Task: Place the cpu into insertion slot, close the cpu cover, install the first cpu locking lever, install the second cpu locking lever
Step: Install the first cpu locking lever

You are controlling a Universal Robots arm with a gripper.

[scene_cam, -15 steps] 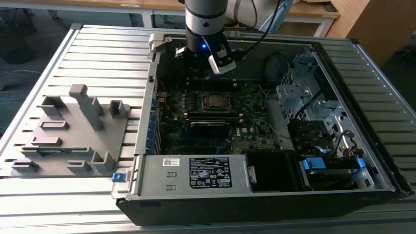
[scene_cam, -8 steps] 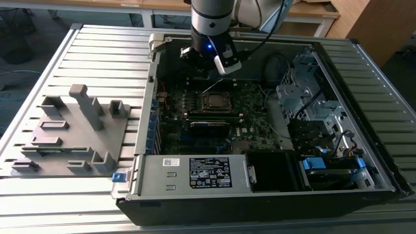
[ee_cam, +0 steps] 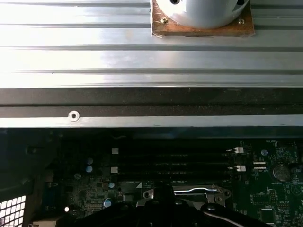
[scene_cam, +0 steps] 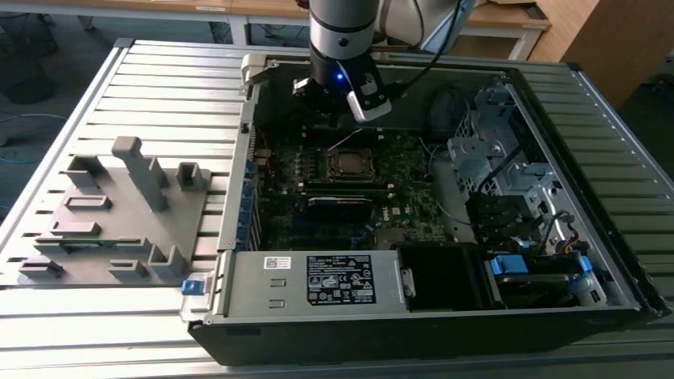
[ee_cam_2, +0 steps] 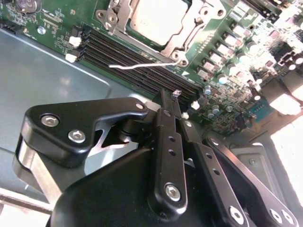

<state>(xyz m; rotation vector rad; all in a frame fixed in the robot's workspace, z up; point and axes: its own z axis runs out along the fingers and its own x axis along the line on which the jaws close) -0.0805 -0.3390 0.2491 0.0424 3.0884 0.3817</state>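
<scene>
While pincer hovers closed, cpu partly cropped

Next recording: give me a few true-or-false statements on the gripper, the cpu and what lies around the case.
1. The gripper holds the cpu. False: the gripper carries nothing, and the cpu lies on the motherboard.
2. The gripper's jaws are shut. True.
3. A grey fixture tray lies outside the computer case, on the exterior view's left. True.
4. A side panel closes the computer case. False: it is open, with the motherboard exposed.
</scene>
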